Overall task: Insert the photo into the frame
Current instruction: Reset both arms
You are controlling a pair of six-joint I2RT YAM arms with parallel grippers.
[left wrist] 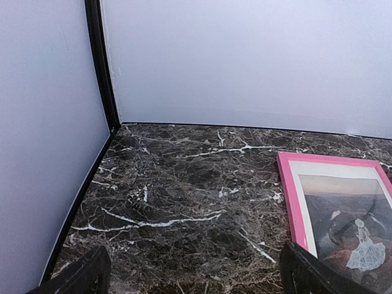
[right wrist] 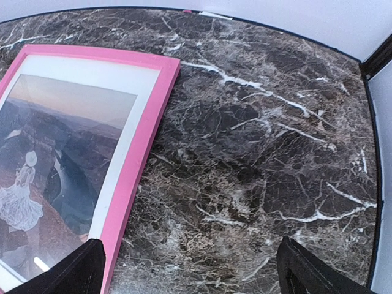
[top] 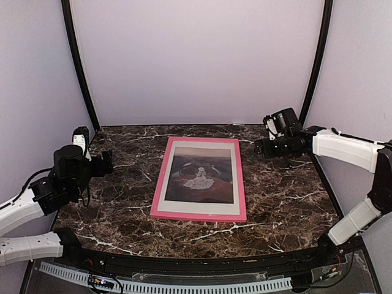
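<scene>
1. At the near edge runs a slotted white cable rail (top: 184, 285). A small part on it is too tiny to read.
2. The frame (top: 196, 215) lies flat mid-tabletop (top: 288, 202), pink face up. The photo (top: 201, 177) sits inside it, its white border showing all round.
3. The left gripper (top: 107, 164) hovers off the frame's left side, well apart from it, jaws wide apart and holding nothing. Its wrist view shows only the fingertips (left wrist: 79, 278) at the bottom corners and cuts off most of the frame.
4. The right gripper (top: 260, 147) hangs near the frame's far right corner, clear of it, jaws spread and empty. Its wrist view crops the frame at the left edge, with glare on the photo's lower part.
5. Plain pale walls (top: 196, 61) close the back.
</scene>
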